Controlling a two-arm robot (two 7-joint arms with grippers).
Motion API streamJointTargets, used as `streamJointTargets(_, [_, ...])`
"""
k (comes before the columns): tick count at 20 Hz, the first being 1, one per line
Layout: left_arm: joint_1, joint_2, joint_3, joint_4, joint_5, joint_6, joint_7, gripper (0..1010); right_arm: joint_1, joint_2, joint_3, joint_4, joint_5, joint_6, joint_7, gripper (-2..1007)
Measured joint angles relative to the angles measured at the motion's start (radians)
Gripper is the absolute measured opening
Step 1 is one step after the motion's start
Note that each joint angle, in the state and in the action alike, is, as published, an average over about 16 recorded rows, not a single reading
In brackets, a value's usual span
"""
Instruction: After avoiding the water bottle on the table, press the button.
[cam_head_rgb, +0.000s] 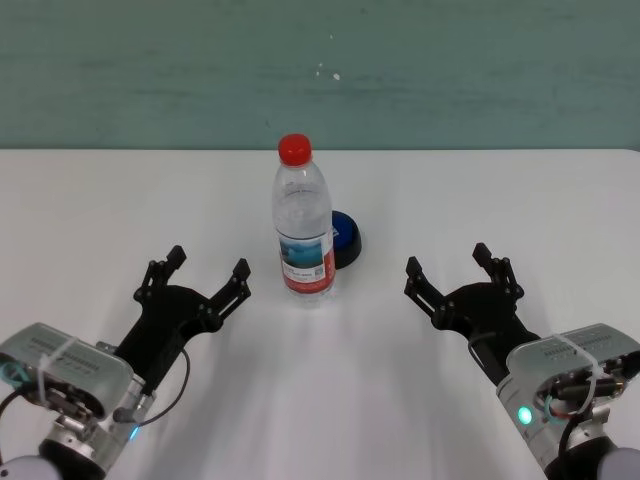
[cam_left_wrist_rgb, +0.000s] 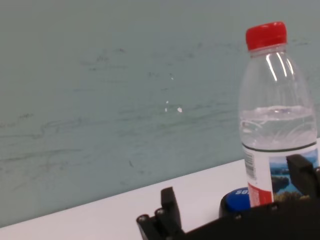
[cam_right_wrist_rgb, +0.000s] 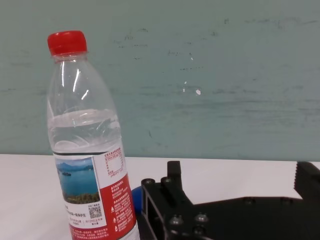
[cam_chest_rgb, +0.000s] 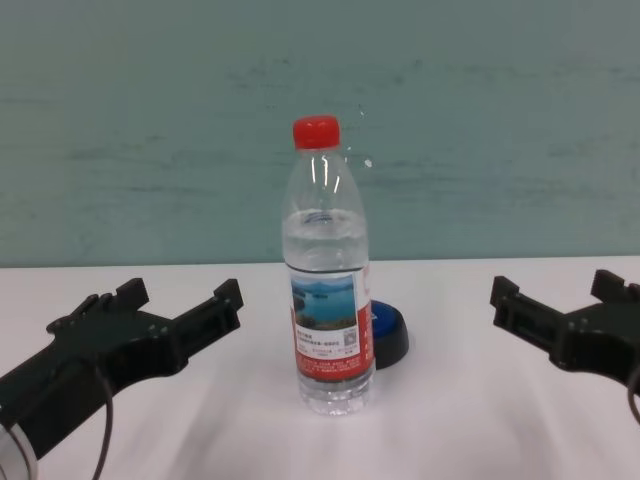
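Note:
The water bottle (cam_head_rgb: 303, 225) stands upright mid-table, clear with a red cap and a lake label; it also shows in the chest view (cam_chest_rgb: 327, 270), the left wrist view (cam_left_wrist_rgb: 277, 115) and the right wrist view (cam_right_wrist_rgb: 87, 145). The blue button (cam_head_rgb: 346, 238) sits just behind and to the right of it, partly hidden in the chest view (cam_chest_rgb: 387, 331). My left gripper (cam_head_rgb: 207, 269) is open and empty, left of the bottle. My right gripper (cam_head_rgb: 448, 265) is open and empty, right of it. Both hover near the white table (cam_head_rgb: 100, 210).
A teal wall (cam_head_rgb: 320, 70) rises behind the table's far edge. Nothing else stands on the table.

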Motion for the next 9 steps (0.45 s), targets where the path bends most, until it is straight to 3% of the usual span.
streamJointTargets(9, [0.000, 0.000, 0.000, 0.000, 0.000, 0.000, 0.000, 1010, 0.001, 0.001, 0.000, -0.001, 0.002, 0.002, 0.001, 1004])
